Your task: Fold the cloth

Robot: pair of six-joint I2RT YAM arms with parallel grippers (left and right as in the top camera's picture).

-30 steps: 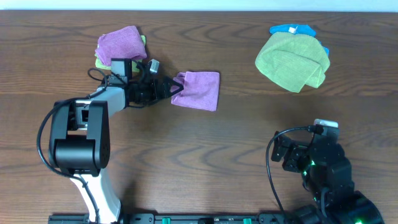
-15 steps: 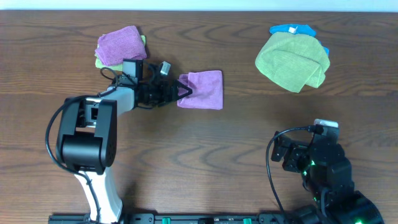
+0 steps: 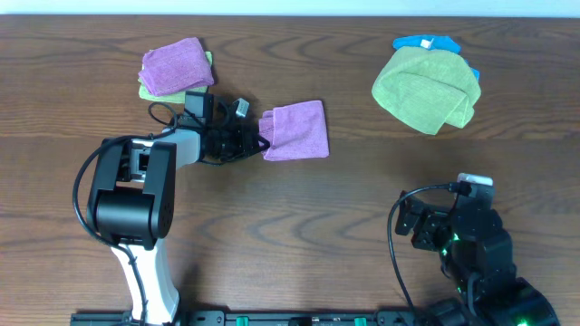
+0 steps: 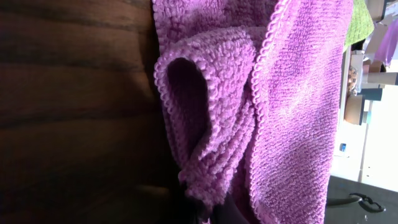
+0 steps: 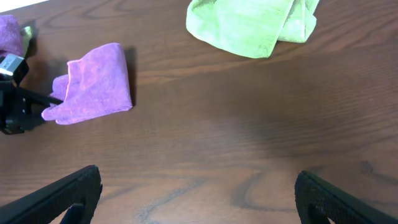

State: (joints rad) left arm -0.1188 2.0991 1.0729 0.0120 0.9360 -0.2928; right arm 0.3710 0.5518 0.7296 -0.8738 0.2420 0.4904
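The cloth [image 3: 296, 129] is a mauve-purple towel, folded over, lying flat at the table's upper middle. My left gripper [image 3: 261, 138] reaches in from the left and is shut on the cloth's left edge. In the left wrist view the cloth [image 4: 298, 112] fills the middle of the frame, its bunched hem pinched between the dark fingertips of the left gripper [image 4: 205, 211]. The right wrist view shows the cloth [image 5: 96, 84] with the left gripper [image 5: 45, 104] at its left corner. My right gripper [image 5: 199, 193] hovers open over bare wood near the front right, far from the cloth.
An olive-green towel [image 3: 426, 89] lies at the back right, with a small blue cloth [image 3: 426, 43] behind it. At the back left another purple cloth [image 3: 175, 65] rests on a yellow-green one. The right arm's base [image 3: 471, 244] stands at the front right.
My left gripper has slid right onto the cloth's left edge and shut on it. The cloth has shifted slightly right. The right arm has not moved.
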